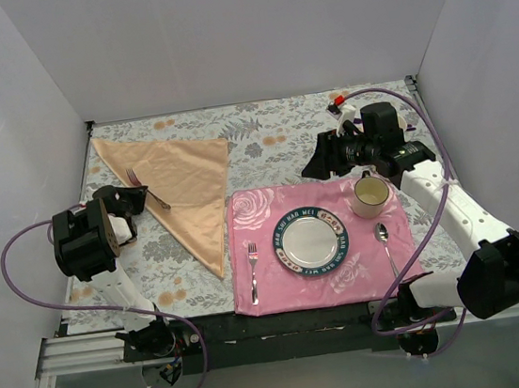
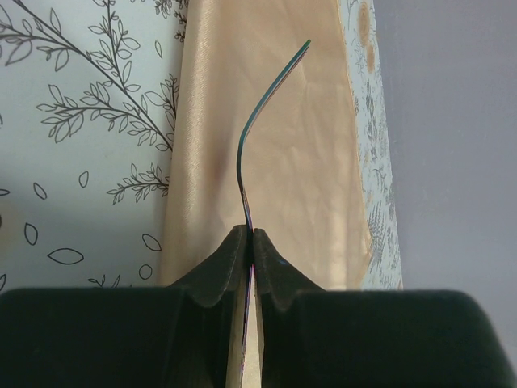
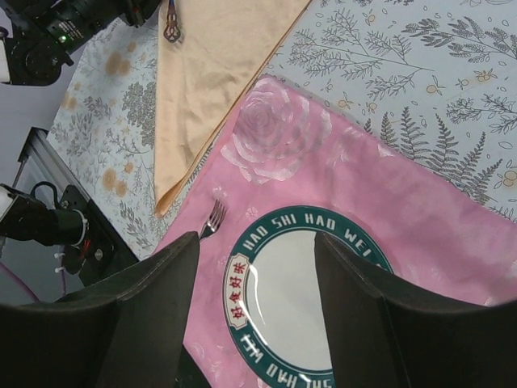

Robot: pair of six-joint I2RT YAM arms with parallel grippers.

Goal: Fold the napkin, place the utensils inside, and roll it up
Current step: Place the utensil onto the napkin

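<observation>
The peach-gold napkin (image 1: 177, 180) lies folded into a triangle at the back left of the table, and also runs through the middle of the left wrist view (image 2: 307, 162). My left gripper (image 2: 250, 234) is shut on a slim dark fork (image 2: 246, 145), seen edge-on and curving up away from the jaws over the napkin. In the top view this gripper (image 1: 139, 194) sits at the napkin's left edge, with the fork's tines (image 1: 132, 178) pointing toward the back. My right gripper (image 3: 257, 250) hangs open above the plate (image 3: 299, 291), holding nothing; in the top view it (image 1: 326, 159) is behind the pink mat.
A pink rose-printed placemat (image 1: 257, 215) at front centre carries a teal-rimmed plate (image 1: 313, 240), a silver fork (image 1: 253, 269) and a silver spoon (image 1: 385, 243). A cream cup (image 1: 371, 195) stands at its back right corner. White walls close in the floral tablecloth (image 1: 271, 136).
</observation>
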